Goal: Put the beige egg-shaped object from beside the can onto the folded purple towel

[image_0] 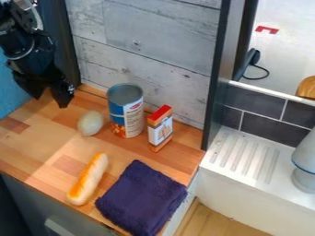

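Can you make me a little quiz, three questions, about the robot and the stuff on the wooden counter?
1. True or false: the long golden-and-white bread roll lies beside the dark purple cloth.
2. Which is nearer the black two-finger gripper?
a) the dark purple cloth
b) the pale egg-shaped object
3. Fill in the colour: the small orange-and-white box beside the tall metal can has a ___ top.

Key: 1 true; 2 b; 3 red.

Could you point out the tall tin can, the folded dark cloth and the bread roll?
Tin can [125,113]: camera view, on its label.
Dark cloth [142,198]: camera view, mid-surface.
Bread roll [89,179]: camera view, middle of its crust.
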`<act>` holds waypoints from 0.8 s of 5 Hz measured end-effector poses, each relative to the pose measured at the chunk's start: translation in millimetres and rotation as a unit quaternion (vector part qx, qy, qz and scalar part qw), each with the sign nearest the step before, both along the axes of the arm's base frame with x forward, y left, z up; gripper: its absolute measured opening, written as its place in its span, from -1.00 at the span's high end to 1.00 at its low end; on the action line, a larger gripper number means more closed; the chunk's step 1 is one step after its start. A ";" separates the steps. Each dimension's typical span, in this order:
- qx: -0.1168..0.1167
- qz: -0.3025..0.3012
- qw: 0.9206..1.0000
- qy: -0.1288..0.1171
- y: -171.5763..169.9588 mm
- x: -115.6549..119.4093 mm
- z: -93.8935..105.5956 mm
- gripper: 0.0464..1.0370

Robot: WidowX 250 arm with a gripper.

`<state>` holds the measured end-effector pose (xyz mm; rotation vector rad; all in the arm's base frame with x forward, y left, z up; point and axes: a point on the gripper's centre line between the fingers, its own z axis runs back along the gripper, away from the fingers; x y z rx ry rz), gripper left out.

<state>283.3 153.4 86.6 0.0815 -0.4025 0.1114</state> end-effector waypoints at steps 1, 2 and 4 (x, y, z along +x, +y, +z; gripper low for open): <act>-0.009 -0.001 1.000 0.014 -2.4 -1.7 -9.4 -0.93; -0.026 0.009 0.999 0.037 3.0 6.3 -17.7 -0.93; -0.038 0.045 0.997 0.050 4.7 33.0 -40.0 -0.93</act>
